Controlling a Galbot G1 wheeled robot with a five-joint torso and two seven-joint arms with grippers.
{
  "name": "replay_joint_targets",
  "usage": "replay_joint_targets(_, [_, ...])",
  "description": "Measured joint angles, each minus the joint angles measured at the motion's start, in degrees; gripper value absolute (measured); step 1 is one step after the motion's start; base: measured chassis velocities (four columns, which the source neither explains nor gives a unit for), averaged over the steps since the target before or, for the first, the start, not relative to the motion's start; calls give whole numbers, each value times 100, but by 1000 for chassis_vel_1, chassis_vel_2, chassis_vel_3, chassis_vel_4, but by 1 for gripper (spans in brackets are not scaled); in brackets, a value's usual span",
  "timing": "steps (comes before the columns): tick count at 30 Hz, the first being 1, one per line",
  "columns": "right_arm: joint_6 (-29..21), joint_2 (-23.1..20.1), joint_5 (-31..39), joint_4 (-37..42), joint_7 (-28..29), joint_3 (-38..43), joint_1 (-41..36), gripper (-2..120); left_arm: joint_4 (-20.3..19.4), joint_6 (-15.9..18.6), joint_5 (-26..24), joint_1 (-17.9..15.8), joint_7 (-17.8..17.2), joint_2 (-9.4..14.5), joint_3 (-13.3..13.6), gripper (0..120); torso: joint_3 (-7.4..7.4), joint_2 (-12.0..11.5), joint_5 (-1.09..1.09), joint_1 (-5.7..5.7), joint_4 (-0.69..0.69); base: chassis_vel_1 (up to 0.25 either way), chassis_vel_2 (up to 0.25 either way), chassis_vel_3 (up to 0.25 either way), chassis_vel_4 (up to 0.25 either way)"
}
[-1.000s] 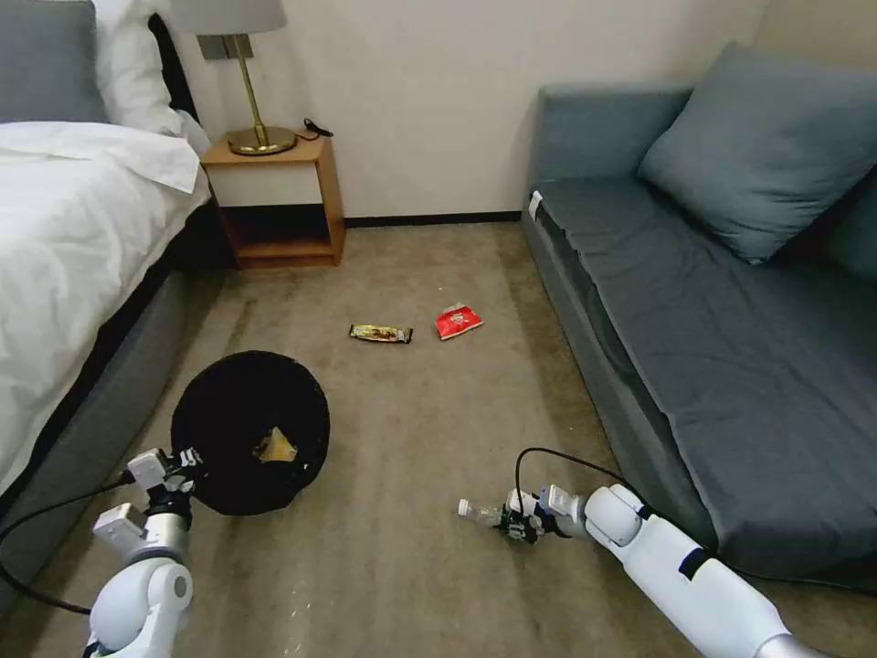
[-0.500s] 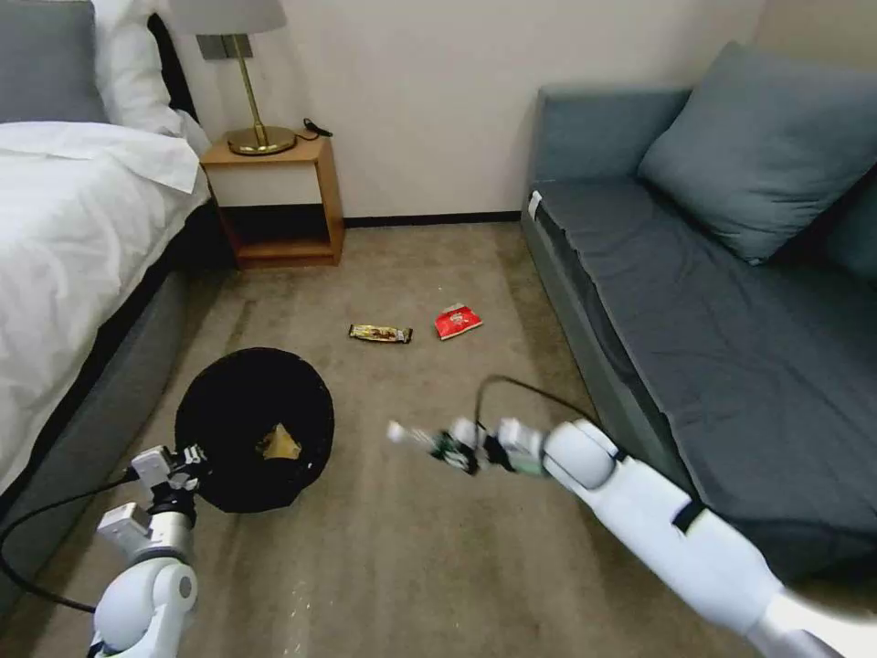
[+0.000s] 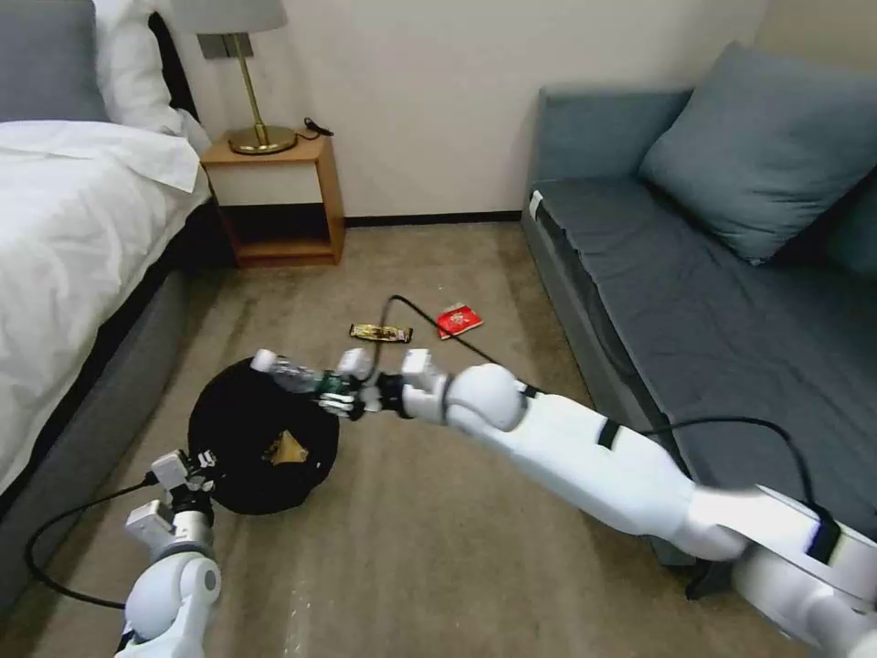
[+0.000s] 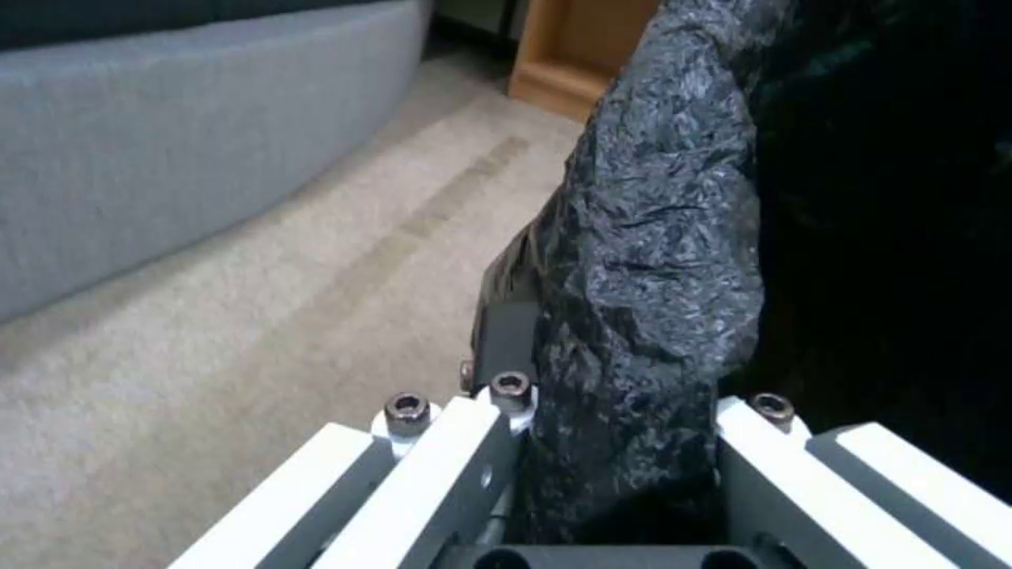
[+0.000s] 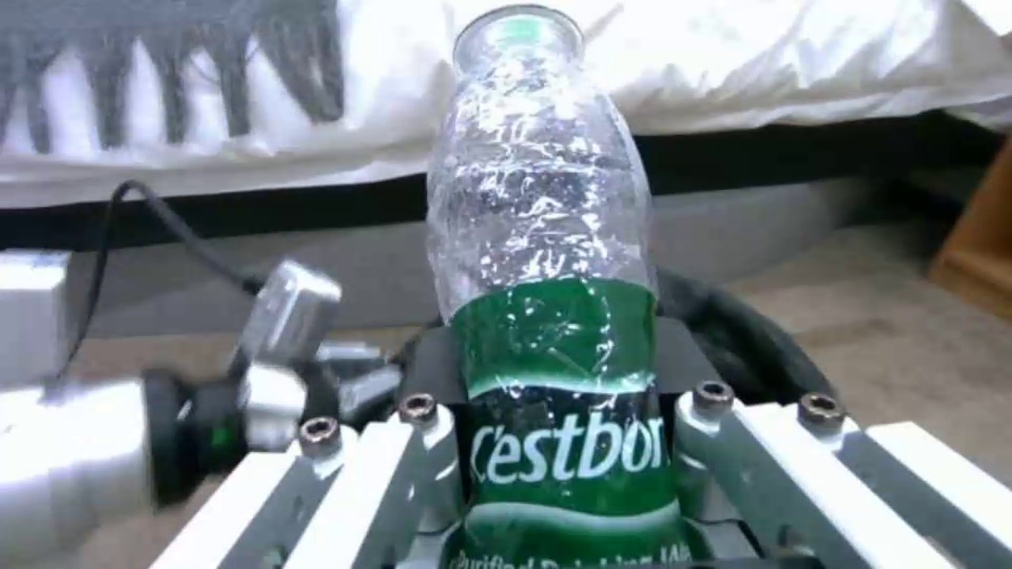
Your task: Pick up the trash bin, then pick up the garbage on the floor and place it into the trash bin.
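Clear green-labelled bottle (image 5: 549, 316) between right claw (image 5: 564, 442) jaws, bed (image 5: 738, 71) behind

Beige carpet (image 3: 411, 548); white-sheeted bed (image 3: 64, 238), wooden nightstand (image 3: 279, 196) with brass lamp (image 3: 247, 82), blue-grey sofa (image 3: 731, 311), seemingly plain wall (image 3: 438, 100).

One round black bag-lined trash bin (image 3: 260, 439). Four litter pieces: one clear plastic bottle with green label (image 3: 294, 375), one crumpled tan paper scrap (image 3: 283, 449) inside the bin, one gold-brown bar wrapper (image 3: 380, 334), one red snack packet (image 3: 459, 320). Two white robot hands: left hand (image 3: 183, 475), right hand (image 3: 352, 393).
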Motion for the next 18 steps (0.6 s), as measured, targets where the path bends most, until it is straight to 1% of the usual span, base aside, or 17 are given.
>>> replay_joint_targets(3, [129, 533, -23, -580, 117, -171, 77, 26, 4, 1, 10, -16, 0, -88, 24, 3, 0, 0, 0, 0, 1, 0, 0, 0, 0])
replay_joint_targets(4, [129, 533, -23, -580, 117, -171, 77, 26, 4, 1, 10, -16, 0, -88, 24, 3, 0, 0, 0, 0, 1, 0, 0, 0, 0])
replay_joint_targets(6, [184, 754, -98, -852, 160, -184, 100, 26, -5, 2, 11, -18, 0, -129, 25, 3, 0, 0, -1, 0, 1, 0, 0, 0, 0])
replay_joint_targets(12, [234, 956, -177, -1081, 242, -229, 99, 26, -34, -31, -4, -36, 2, -166, -3, 3, 0, 0, 0, 0, -1, 0, 0, 0, 0])
replay_joint_targets(16, [554, 1180, -355, -1378, 491, -306, 10, 26, -102, -70, -90, -47, 2, -202, -20, 3, 0, 0, 0, 0, 0, 0, 0, 0, 0])
replay_joint_targets(18, [647, 1223, -410, -1449, 540, -315, -19, 26, -125, -70, -104, -44, 5, -209, -20, 3, 0, 0, 1, 0, 0, 0, 0, 0, 0])
